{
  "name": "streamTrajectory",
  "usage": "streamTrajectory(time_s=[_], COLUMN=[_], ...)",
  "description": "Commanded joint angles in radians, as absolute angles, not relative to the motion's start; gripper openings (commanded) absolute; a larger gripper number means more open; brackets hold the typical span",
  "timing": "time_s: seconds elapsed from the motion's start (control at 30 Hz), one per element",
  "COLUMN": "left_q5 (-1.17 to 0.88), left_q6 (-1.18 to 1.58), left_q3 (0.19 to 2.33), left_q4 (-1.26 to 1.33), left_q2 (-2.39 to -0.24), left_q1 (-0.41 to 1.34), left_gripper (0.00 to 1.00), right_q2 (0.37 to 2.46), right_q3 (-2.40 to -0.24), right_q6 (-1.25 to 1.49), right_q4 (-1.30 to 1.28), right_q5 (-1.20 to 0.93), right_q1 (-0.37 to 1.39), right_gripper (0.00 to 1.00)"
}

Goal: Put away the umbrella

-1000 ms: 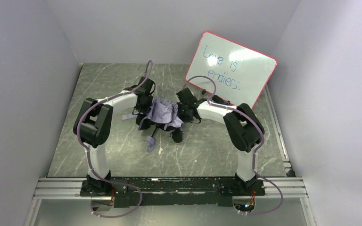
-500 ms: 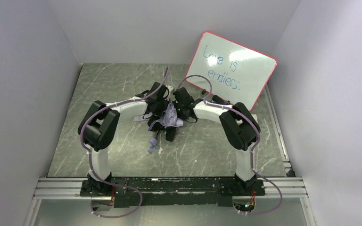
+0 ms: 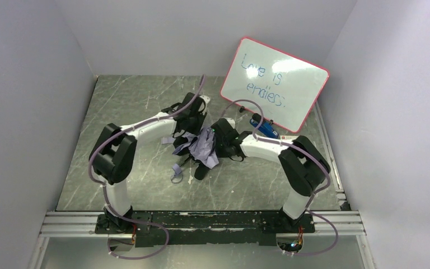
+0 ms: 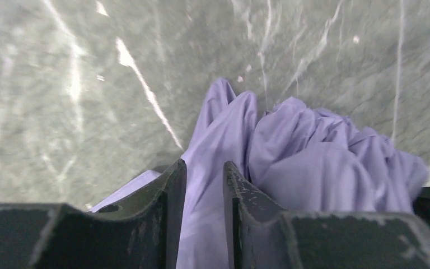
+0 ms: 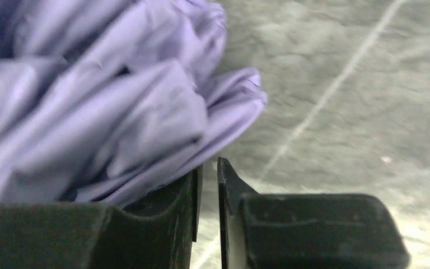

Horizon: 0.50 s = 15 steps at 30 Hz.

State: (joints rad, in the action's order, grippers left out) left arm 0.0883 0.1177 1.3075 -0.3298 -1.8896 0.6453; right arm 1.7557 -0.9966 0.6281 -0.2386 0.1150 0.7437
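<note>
Both arms had shifted in the past second: the left one had swung inward toward the middle of the table (image 3: 145,101), the right one had drawn back toward the near edge, and the lavender canopy once spread between them had collapsed into a narrow, crumpled bundle. Nearest the arm bases, a small pale piece (image 3: 176,170), probably the handle end, lay on the table well clear of either gripper, on the left arm's side. From it the umbrella (image 3: 202,147) seemed to run diagonally away to the far right, though the bunched cloth hid most of its long axis. The right gripper (image 5: 209,168) sat against the bundle's right flank. Its jaws were parted only a crack, bare table showed through the slot, and the cloth lay against the outside of one finger without being held. Farther back, the left gripper (image 4: 202,168) pressed in from the far-left side with a fold of fabric running through the gap between its jaws. Whether it was pinching that fold or had let go could not be told. Judging by this layout, the next grip depended on the handle end, which lay toward the near left and closer to the left arm. Beyond everything, a whiteboard (image 3: 274,84) leaned against the back wall.
</note>
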Motion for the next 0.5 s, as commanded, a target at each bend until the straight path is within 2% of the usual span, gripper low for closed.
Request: streamTrajectory(time_s=[0.0, 0.13, 0.27, 0.33, 0.4, 0.47], left_q5=[0.174, 0.259, 0.342, 0.352, 0.356, 0.355], left_q6=[0.134, 0.157, 0.225, 0.281, 0.336, 0.393], left_q3=[1.369, 1.372, 1.315, 1.273, 1.211, 1.147], left_q4=[-0.354, -0.402, -0.47, -0.536, -0.601, -0.651], left_q2=[-1.769, -1.671, -1.542, -1.48, -1.41, -1.34], left_q1=[0.597, 0.54, 0.511, 0.509, 0.509, 0.509], left_gripper=[0.38, 0.4, 0.22, 0.09, 0.05, 0.05], right_q2=[1.651, 1.537, 1.46, 1.462, 1.51, 1.587], right_q3=[-0.973, -0.962, -0.963, -0.979, -1.03, -1.108], right_q6=[0.596, 0.548, 0.503, 0.48, 0.445, 0.409], right_q4=[-0.334, -0.41, -0.413, -0.384, -0.362, -0.36], right_q5=[0.247, 0.329, 0.297, 0.25, 0.206, 0.169], right_q1=[0.737, 0.692, 0.572, 0.517, 0.499, 0.497], right_gripper=[0.21, 0.24, 0.25, 0.25, 0.25, 0.25])
